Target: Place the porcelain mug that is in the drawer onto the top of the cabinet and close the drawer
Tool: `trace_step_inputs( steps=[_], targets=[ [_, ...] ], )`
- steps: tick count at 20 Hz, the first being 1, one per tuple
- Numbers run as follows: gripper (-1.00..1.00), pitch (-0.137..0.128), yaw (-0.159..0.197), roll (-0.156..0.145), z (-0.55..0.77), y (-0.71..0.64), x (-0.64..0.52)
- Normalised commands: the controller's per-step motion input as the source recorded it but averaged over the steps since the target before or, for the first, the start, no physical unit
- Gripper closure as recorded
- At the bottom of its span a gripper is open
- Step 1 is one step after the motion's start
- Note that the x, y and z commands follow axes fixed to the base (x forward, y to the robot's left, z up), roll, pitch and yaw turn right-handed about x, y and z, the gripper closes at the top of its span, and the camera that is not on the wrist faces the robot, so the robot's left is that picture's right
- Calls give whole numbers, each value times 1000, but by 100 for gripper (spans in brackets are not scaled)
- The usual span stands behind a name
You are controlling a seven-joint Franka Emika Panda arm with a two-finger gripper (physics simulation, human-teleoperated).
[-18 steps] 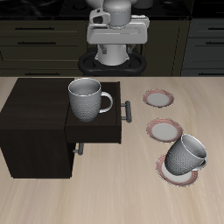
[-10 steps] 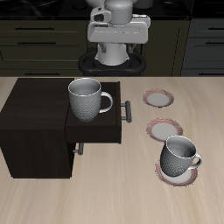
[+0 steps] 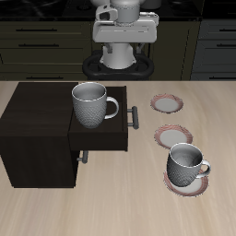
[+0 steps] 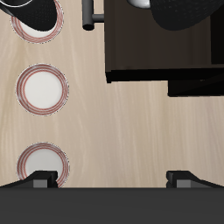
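Nearest the table's front edge a matching mug (image 3: 187, 167) stands upright on a plate (image 3: 187, 182); it should be left alone. Farther back, the mug (image 3: 91, 104), pale grey, finely textured, white inside, its loop handle toward the plates, sits in the open drawer (image 3: 103, 135) of the dark cabinet (image 3: 32, 120). The gripper (image 4: 112, 178), jaws wide and empty, hangs over bare table; it should probably descend squarely over the mug's rim.
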Motion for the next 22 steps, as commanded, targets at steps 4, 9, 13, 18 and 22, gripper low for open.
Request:
trace_step_inputs(
  steps=[4,9,13,18,22],
  targets=[
    [-100,10,-3,-4,50,-73,59],
    [-100,14,7,-2,26,-65,64],
    [-100,9,33,28,69,-48,58],
    [-100,21,0,8,90,-133,206],
    [-100,-19,29,20,228,-221,345]
  ],
)
